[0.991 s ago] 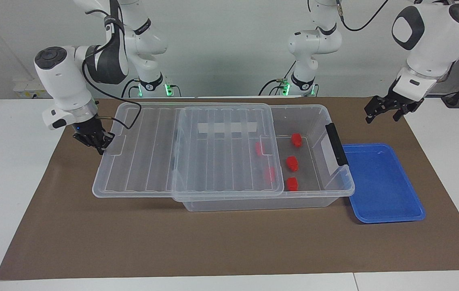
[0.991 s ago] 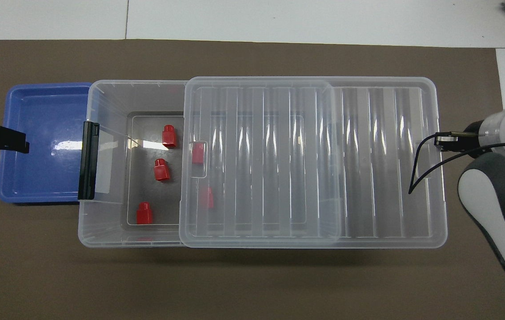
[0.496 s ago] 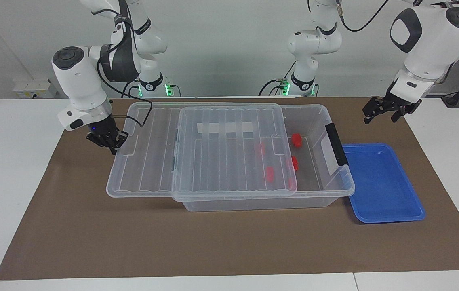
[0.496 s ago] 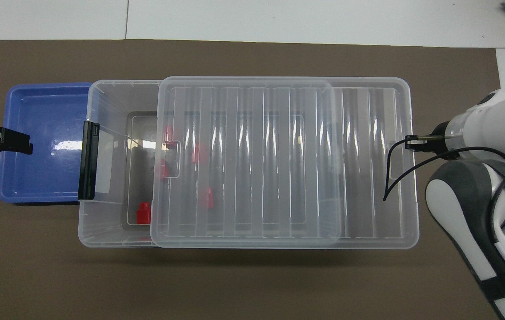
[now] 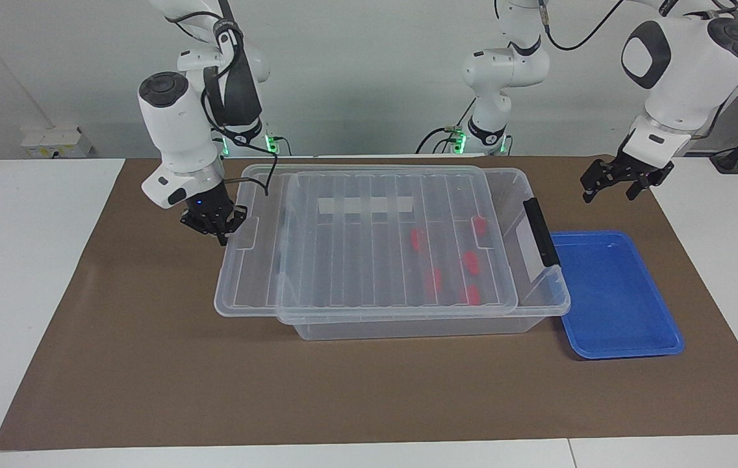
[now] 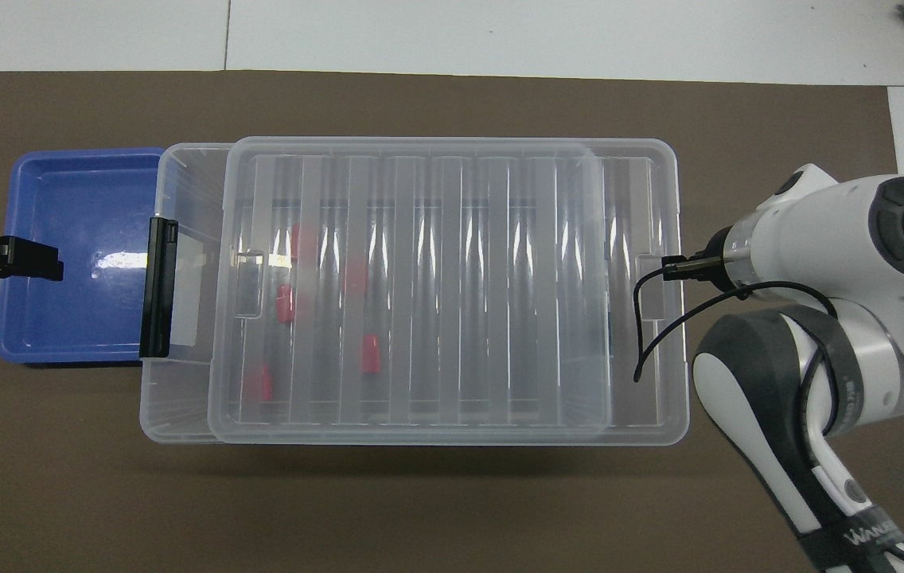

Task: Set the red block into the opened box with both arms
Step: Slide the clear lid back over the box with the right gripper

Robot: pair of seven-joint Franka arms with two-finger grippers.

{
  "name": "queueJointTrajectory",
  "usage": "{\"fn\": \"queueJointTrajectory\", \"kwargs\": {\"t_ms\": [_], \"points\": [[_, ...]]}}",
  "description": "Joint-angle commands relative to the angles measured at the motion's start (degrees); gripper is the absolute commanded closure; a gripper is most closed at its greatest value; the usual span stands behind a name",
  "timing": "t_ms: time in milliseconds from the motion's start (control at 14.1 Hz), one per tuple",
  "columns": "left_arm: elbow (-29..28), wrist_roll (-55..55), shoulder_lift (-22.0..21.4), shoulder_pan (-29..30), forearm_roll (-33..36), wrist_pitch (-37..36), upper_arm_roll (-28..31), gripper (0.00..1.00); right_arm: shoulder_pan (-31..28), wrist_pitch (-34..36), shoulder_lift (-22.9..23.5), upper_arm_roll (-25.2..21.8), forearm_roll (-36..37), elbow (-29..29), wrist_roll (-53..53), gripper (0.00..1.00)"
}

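Five small red plastic blocks (image 5: pixel 471 260) lie under one ribbed clear lid (image 6: pixel 436 286) in one clear plastic box (image 5: pixel 541 309); the right gripper (image 5: pixel 220 229), at the lid's nine-o'clock end in the facing view, has its fingers together, and the left gripper (image 5: pixel 609 183), near one blue tray (image 5: pixel 609 296), has its fingers apart.

A robotics lab: two white jointed arms (image 5: pixel 180 130) are mounted at a white bench (image 5: pixel 31 260) covered with a brown mat (image 5: pixel 148 364), against a bare pale wall (image 5: pixel 356 65), with loose cables (image 5: pixel 577 39) and green-lit bases.

Clear glossy plastic box (image 5: pixel 541 305) and ribbed lid (image 5: pixel 369 260), glossy blue plastic tray (image 5: pixel 616 296), matt brown paper mat (image 5: pixel 343 390)
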State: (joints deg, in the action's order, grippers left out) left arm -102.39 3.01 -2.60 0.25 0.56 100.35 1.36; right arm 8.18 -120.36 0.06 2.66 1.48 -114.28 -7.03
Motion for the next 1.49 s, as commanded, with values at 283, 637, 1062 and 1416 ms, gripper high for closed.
{"fn": "queueJointTrajectory", "kwargs": {"t_ms": [283, 637, 1062, 1416], "points": [[-1.8, 0.4, -1.7, -0.5, 0.6, 1.4, 0.3, 0.0, 5.9, -2.2, -0.6, 0.2, -0.3, -0.5, -0.5, 1.0], [0.3, 0.6, -2.8, -0.1, 0.1, 0.4, 0.3, 0.0, 6.0, -1.9, -0.4, 0.3, -0.3, 0.0, -1.0, 1.0], [14.9, 0.6, 0.6, -0.4, -0.6, -17.0, 0.0, 0.0, 1.0, 1.5, -2.3, -0.3, -0.3, 1.0, -1.2, 1.0], [12.2, 0.4, -0.2, -0.3, -0.9, -13.5, 0.0, 0.0, -4.2, 8.2, -3.3, -0.6, 0.4, 5.9, -7.5, 0.0]]}}
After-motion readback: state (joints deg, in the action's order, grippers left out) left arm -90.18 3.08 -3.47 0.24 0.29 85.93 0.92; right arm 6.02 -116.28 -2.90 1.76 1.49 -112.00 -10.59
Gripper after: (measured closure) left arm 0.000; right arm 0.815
